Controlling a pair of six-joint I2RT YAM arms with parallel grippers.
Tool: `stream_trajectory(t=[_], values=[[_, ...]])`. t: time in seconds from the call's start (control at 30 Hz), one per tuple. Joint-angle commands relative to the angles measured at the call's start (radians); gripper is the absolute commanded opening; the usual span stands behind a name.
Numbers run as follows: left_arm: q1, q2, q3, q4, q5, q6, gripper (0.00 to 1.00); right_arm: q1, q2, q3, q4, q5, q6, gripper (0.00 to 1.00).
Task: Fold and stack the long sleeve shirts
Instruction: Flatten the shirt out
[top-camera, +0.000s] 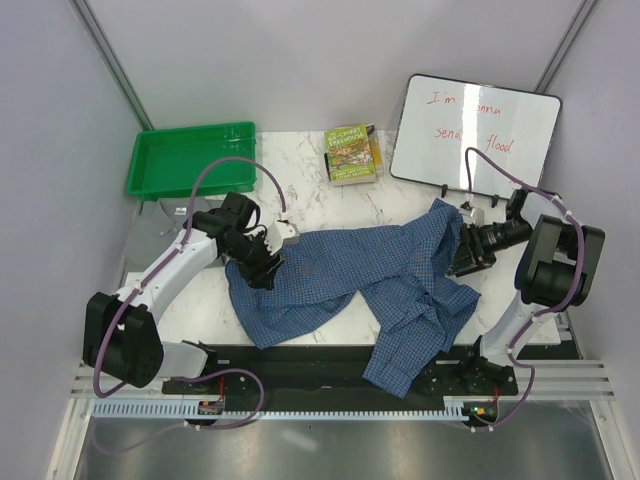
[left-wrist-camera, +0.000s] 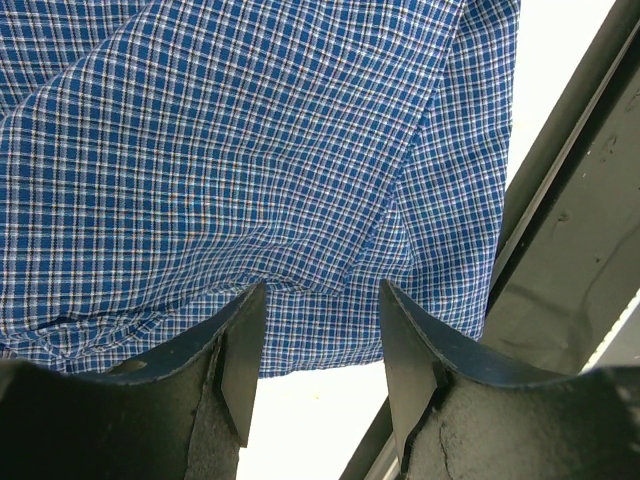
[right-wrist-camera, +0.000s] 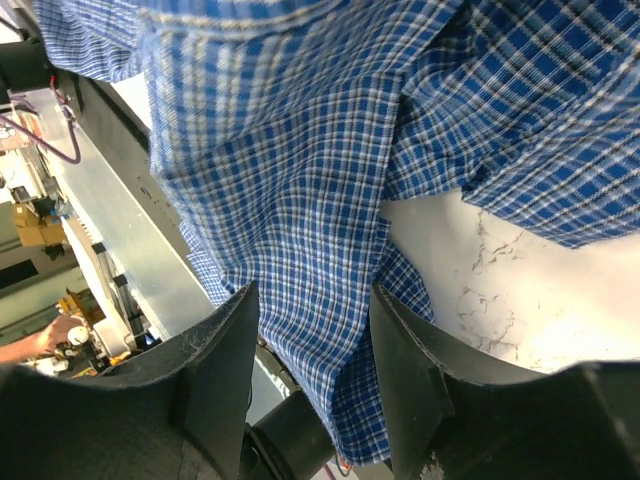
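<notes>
Blue checked cloth shirt (top-camera: 330, 265) rumpled at tabletop's (top-camera: 310, 190) near edge; likely flattening step. Left gripper (top-camera: 258, 266), right gripper (top-camera: 466, 260) jaws parted at its ends. Next: pinch, pull taut.

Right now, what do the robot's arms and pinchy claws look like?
It has two skinny arms. The left arm and right arm are made of white tubes joined by chunky, round black joints, with purple cables looping along them. Each claw has two black, rough, wedge-shaped fingers, a bit like a crab's pincer.
</notes>
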Motion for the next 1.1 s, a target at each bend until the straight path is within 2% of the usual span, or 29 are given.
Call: stream_trajectory(t=[0.0,0.33,0.47,0.63,0.67,0.7,0.73,0.8,0.9,1.07], values=[[-0.001,-0.018,-0.002,0.021,-0.013,-0.018,0.56,0.035,0.026,-0.009,0.054,0.025,0.072,0.56],[-0.001,-0.028,0.000,0.021,-0.014,-0.035,0.57,0.057,0.055,-0.053,0.109,0.041,0.104,0.57],[-0.001,-0.032,-0.012,0.022,-0.011,-0.036,0.57,0.060,0.054,-0.061,0.070,0.021,0.066,0.51],[-0.001,-0.028,-0.016,0.022,-0.005,-0.038,0.57,0.060,0.034,-0.042,-0.016,-0.058,-0.056,0.34],[-0.001,-0.028,-0.016,0.024,-0.002,-0.038,0.56,0.060,0.041,-0.015,-0.088,-0.080,-0.095,0.31],[-0.001,-0.026,-0.016,0.024,0.000,-0.038,0.56,0.058,0.052,-0.001,-0.122,-0.095,-0.138,0.26],[-0.001,-0.026,-0.017,0.024,0.004,-0.038,0.56,0.058,0.066,0.010,-0.137,-0.107,-0.152,0.13],[-0.001,-0.026,-0.022,0.030,0.012,-0.039,0.54,0.057,0.058,0.014,-0.138,-0.124,-0.152,0.00],[-0.005,-0.040,-0.040,0.048,0.015,-0.036,0.51,0.055,0.011,0.011,-0.138,-0.130,-0.158,0.00],[-0.086,-0.112,-0.126,0.106,-0.060,-0.010,0.47,0.050,-0.070,0.027,-0.138,-0.138,-0.133,0.00]])
